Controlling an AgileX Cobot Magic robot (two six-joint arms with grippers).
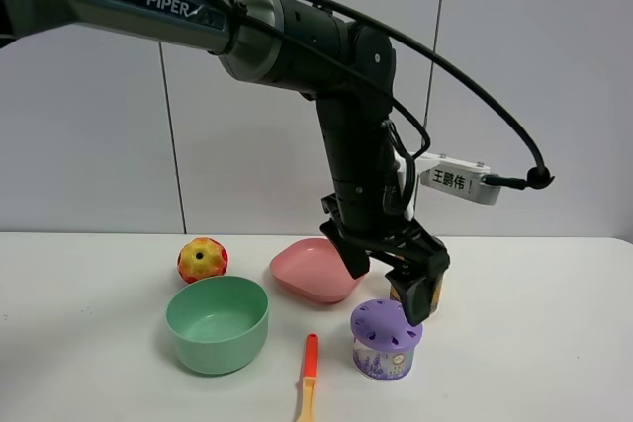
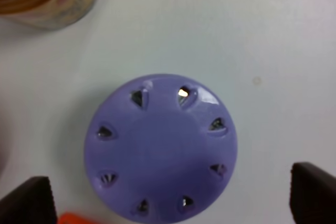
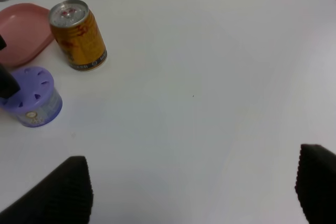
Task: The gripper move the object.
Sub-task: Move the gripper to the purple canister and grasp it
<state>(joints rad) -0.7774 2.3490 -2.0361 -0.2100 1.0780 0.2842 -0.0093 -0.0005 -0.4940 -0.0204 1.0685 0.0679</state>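
High view first: the left gripper [image 1: 388,284] hangs on its thick black arm just over the lavender-lidded container [image 1: 387,339], jaws apart. The container stands on the white table [image 1: 534,343], right of an orange-handled tool [image 1: 310,368]. A gold can [image 1: 432,293] peeks out behind the claw. A pink plate [image 1: 315,270], a green bowl [image 1: 218,323] and a red-yellow ball [image 1: 202,260] lie further left.

Left wrist view now, looking straight down: the slotted lid of the lavender-lidded container [image 2: 160,146] fills the middle. The left gripper [image 2: 170,198] has one dark fingertip on each side, both clear of the lid.

Right wrist view: the right gripper [image 3: 186,190] is spread wide over bare table. The lavender-lidded container [image 3: 32,98] sits well away, near the gold can [image 3: 79,35] and pink plate [image 3: 23,30].
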